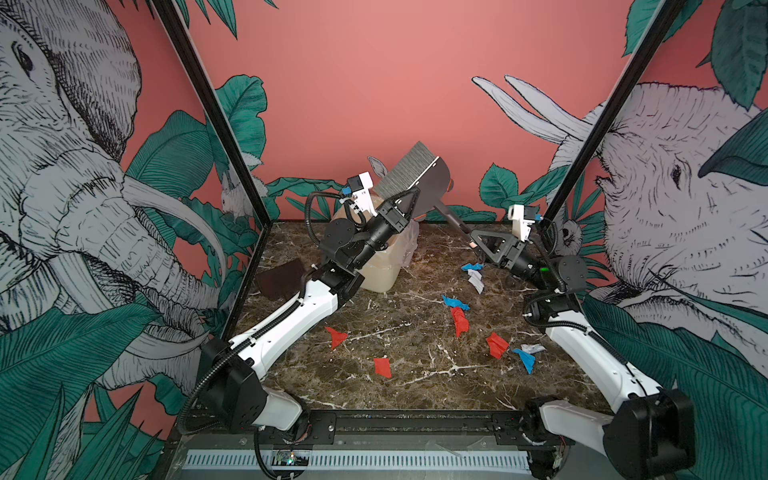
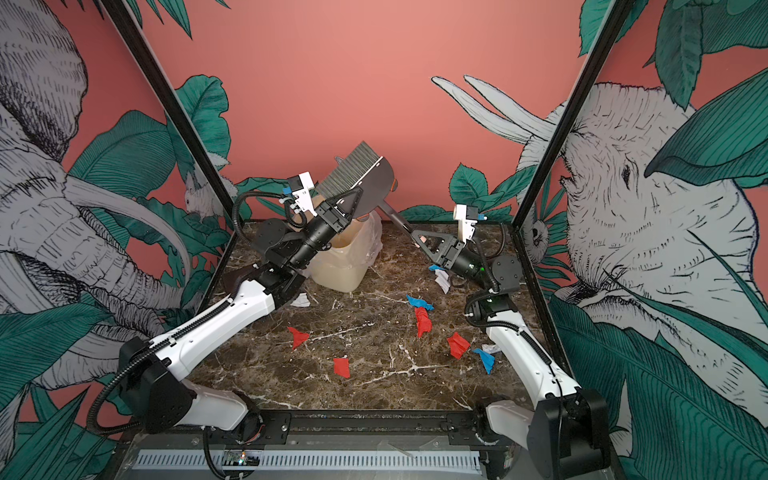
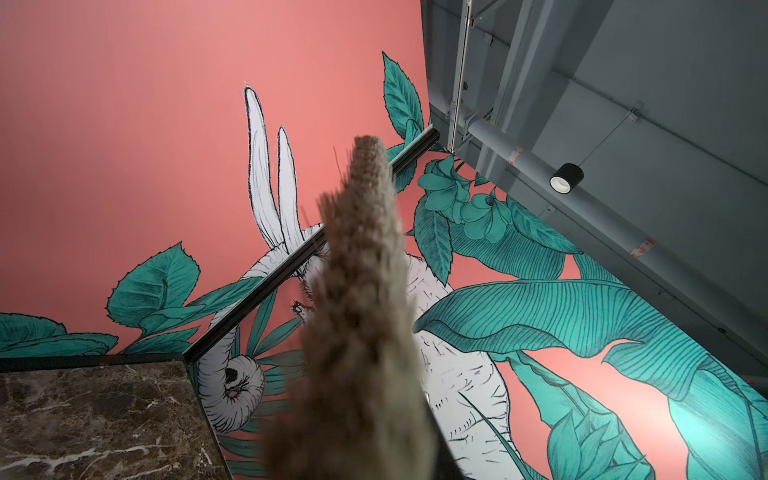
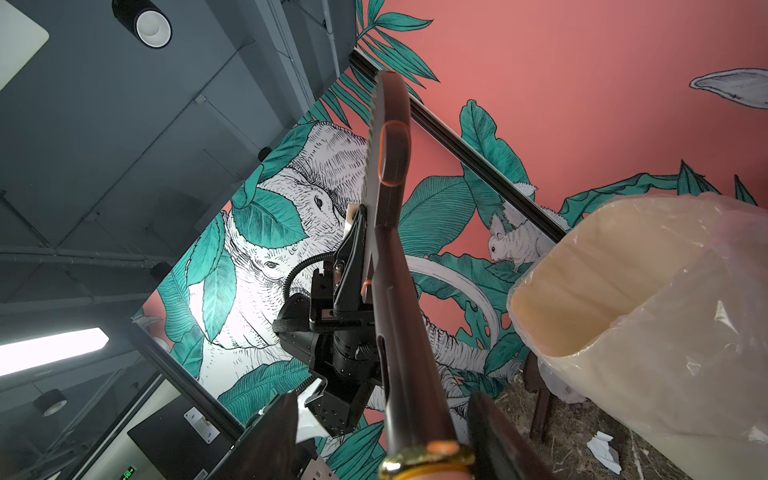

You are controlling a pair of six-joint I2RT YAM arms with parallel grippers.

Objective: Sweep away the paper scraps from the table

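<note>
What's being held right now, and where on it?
Left gripper clamps the brush at its head; right gripper sits open around the handle.

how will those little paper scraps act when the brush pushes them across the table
The paper scraps look thin and creased, so probably light and floppy, likely to slide easily on the smooth table. Several sit crumpled and raised, so the brush may flick or tumble them. The flat red one might slip under bristles.
</note>
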